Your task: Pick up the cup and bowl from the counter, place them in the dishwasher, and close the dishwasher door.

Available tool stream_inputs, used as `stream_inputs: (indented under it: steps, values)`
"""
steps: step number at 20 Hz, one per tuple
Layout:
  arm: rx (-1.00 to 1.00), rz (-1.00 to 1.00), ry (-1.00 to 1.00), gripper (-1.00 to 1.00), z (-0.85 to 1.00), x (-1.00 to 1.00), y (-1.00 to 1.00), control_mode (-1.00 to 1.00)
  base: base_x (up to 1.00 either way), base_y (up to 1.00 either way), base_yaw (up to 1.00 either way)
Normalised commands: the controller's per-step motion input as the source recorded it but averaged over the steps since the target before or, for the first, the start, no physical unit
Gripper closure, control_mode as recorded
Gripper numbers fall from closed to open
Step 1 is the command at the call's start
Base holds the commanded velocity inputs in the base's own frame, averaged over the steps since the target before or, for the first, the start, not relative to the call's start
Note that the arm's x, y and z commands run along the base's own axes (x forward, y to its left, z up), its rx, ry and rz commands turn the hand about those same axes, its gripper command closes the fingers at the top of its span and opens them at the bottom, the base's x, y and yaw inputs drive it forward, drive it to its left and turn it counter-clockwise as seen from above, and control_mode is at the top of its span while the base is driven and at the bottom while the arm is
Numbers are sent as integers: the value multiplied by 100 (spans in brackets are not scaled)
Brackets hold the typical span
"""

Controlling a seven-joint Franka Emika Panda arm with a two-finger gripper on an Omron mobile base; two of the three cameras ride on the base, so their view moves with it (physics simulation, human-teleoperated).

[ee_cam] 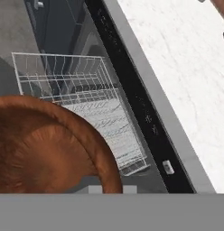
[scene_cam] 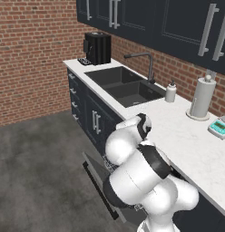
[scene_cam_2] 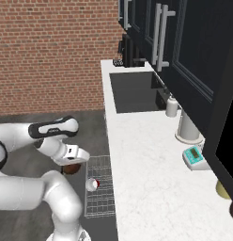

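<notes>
A: Right base view first, biggest thing: what is it?
B: The tabletop (scene_cam_2: 151, 174), a long slab of white, faintly marbled stone, running away toward the brick wall, with a dark rectangular sink (scene_cam_2: 132, 92) sunk into it.

A: And below its edge?
B: The dishwasher (ee_cam: 132, 103) stands open. Its door (scene_cam: 98, 183) is a flat dark panel folded down near level, and the light-grey wire rack (scene_cam_2: 99, 186) is drawn out over it, a thin square grid.

A: The arm?
B: Glossy white with dark joints, reaching across beside the rack.

A: Where's the bowl?
B: Under the hand, at the outer edge of the rack. The bowl (ee_cam: 46, 149) is glossy dark brown and rounded; in the hand view its curved rim sweeps across the lower left and the hollow faces the camera.

A: The fingers?
B: Hidden by the bowl, so I cannot tell whether the gripper (scene_cam_2: 73, 164) pinches it.

A: The cup?
B: The cup (scene_cam_2: 92, 184) is in the rack, mostly white with a little red, small and tapered. It seems tipped, but I cannot tell which way its long axis runs.
</notes>
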Motion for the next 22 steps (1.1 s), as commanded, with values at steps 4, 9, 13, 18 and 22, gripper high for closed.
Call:
stream_inputs:
  steps: [4, 9, 13, 18, 22]
  values:
    - [0, 0, 13, 100, -25, 49, 54, -100, 0, 0, 0]
    - [0, -5, 17, 100, -21, 65, 19, -100, 0, 0, 0]
    - [0, -12, 21, 100, -24, 73, 0, -100, 0, 0, 0]
    - [0, -15, 23, 100, -27, 74, -3, -100, 0, 0, 0]
    - [0, -17, 25, 100, -34, 55, -3, -100, 0, 0, 0]
